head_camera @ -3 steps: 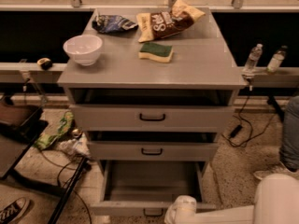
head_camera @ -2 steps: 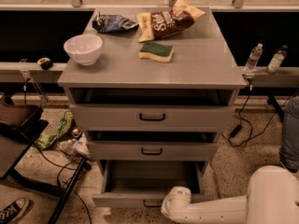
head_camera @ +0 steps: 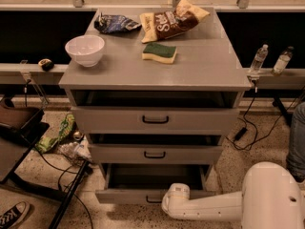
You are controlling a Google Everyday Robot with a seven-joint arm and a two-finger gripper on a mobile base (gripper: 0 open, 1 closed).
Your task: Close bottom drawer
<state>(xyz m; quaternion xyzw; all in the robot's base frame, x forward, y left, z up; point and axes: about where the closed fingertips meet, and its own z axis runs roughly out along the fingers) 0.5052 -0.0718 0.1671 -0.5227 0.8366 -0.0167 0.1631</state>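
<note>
The bottom drawer (head_camera: 126,196) of a grey cabinet (head_camera: 209,75) sits at lower centre of the frame, pulled out toward the camera with its dark tray open to view; its small black bar handle (head_camera: 151,201) is partly hidden. The front looks stiff, flat and probably light on its runners, so a plain central push on the face beside the handle should serve better than a grasp.

The robot's gripper (head_camera: 167,203) is at the drawer front, just right of the handle, on a white arm (head_camera: 214,208) entering from lower right; whether it is open or closed, or holding anything, cannot be told.

Above are the middle drawer (head_camera: 190,154) and top drawer (head_camera: 105,119); on the cabinet top lie a white bowl (head_camera: 85,49), a green-and-yellow sponge (head_camera: 159,52) and a brown snack bag (head_camera: 174,20).
</note>
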